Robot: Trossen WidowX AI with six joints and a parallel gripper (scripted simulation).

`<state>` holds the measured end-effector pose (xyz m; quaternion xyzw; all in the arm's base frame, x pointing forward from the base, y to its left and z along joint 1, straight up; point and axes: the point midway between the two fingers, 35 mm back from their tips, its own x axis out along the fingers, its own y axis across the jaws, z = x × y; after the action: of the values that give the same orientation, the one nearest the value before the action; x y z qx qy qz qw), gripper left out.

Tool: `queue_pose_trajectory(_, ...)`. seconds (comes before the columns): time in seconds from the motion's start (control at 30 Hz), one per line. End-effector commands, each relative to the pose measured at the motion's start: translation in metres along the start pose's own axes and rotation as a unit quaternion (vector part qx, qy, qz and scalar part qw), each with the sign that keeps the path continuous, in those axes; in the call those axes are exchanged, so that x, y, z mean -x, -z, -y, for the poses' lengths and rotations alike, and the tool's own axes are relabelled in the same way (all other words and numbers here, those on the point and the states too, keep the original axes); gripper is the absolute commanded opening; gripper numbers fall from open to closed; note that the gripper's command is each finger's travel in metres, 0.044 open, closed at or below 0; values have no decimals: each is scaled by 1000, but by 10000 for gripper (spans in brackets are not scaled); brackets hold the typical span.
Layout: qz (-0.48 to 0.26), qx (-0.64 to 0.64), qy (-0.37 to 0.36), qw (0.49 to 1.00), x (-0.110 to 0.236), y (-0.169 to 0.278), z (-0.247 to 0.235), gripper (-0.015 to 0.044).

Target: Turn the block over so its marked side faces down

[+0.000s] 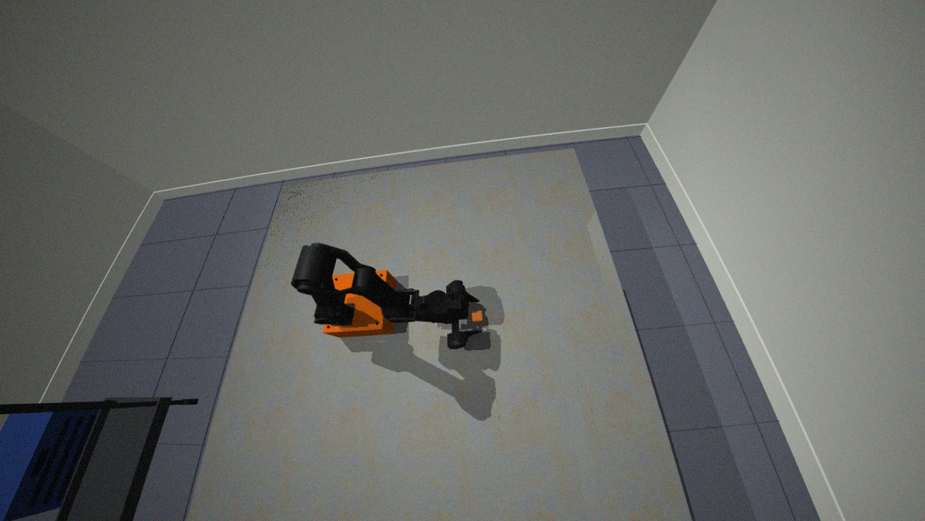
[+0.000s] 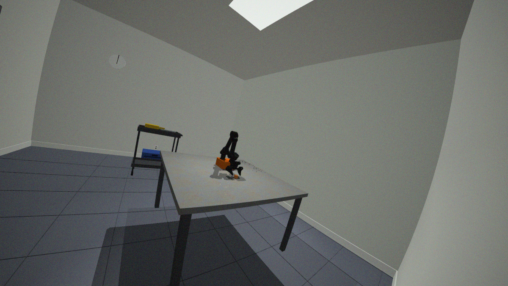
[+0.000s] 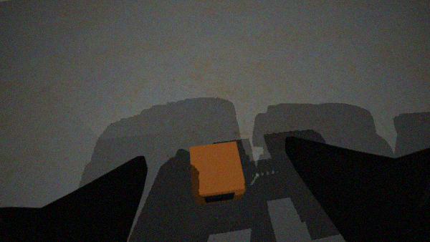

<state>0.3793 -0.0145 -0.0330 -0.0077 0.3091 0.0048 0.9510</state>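
Observation:
The orange block rests on the table. Its top face is plain orange. In the wrist view its dark square mark shows on the upright side at the bottom of the picture, the side turned towards the arm's base. The underside is hidden. My gripper is wide open and empty. Its fingertips are a little above the table, one to each side of the block in the wrist view, with a gap on both sides.
The arm's orange base stands on the table behind the gripper. A dark cart with a yellow item on top and a blue box below stands beyond the table. Shadows of the arm fall around the block.

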Motion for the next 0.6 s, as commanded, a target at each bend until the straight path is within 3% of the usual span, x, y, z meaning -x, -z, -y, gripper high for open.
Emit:
queue_pose_trajectory(0.0,-68,3,2,998,12,-19,1,440)
queue_pose_trajectory(0.23,-175,-3,-5,985,55,-34,-1,440)
queue_pose_trajectory(0.57,-177,-3,-6,984,56,-34,-2,440)
